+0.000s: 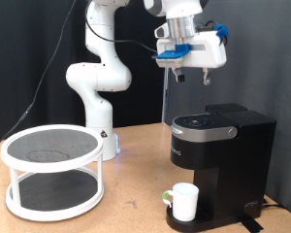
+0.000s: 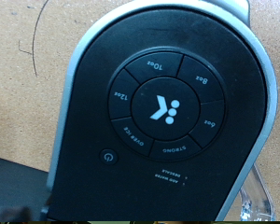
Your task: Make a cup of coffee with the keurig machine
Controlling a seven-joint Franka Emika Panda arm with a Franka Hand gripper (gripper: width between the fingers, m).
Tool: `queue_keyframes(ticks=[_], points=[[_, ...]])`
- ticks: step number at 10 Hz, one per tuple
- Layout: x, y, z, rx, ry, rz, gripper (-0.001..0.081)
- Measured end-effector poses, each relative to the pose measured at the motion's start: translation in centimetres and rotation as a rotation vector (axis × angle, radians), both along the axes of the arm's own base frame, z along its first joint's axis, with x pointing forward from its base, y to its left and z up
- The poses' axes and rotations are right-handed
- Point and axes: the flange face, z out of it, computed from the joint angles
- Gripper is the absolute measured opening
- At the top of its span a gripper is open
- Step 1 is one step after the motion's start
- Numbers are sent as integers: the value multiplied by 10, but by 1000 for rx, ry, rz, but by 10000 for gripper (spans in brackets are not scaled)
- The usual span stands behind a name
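Note:
The black keurig machine point(image 1: 221, 155) stands on the table at the exterior view's right, its domed lid down. The white cup point(image 1: 184, 202) stands upright on the round drip tray point(image 1: 189, 222) under the spout. My gripper point(image 1: 193, 75) hangs in the air well above the machine's lid, touching nothing and holding nothing; its two fingers look apart. The wrist view looks straight down on the machine's lid point(image 2: 163, 103), with its silver rim, ring of size buttons and power button point(image 2: 105, 157). No fingers show in the wrist view.
A white round two-tier stand point(image 1: 51, 170) with dark mesh shelves stands on the wooden table point(image 1: 136, 209) at the exterior view's left. The arm's white base point(image 1: 99, 107) is behind it. A cable runs from the hand up and left to the arm.

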Motion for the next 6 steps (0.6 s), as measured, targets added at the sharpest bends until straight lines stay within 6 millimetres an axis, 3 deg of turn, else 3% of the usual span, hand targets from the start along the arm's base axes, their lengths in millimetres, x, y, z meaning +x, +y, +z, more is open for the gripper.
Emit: queue_keyframes(ticks=[1, 2, 3, 4, 5, 6], points=[[-1, 2, -6, -2, 5, 7, 534], [-3, 5, -13, -5, 10, 13, 534], [-4, 7, -20, -9, 15, 17, 335], [-6, 9, -26, -16, 17, 21, 198], [-6, 11, -33, -26, 4, 18, 198], [-6, 12, -39, -38, -9, 16, 43]])
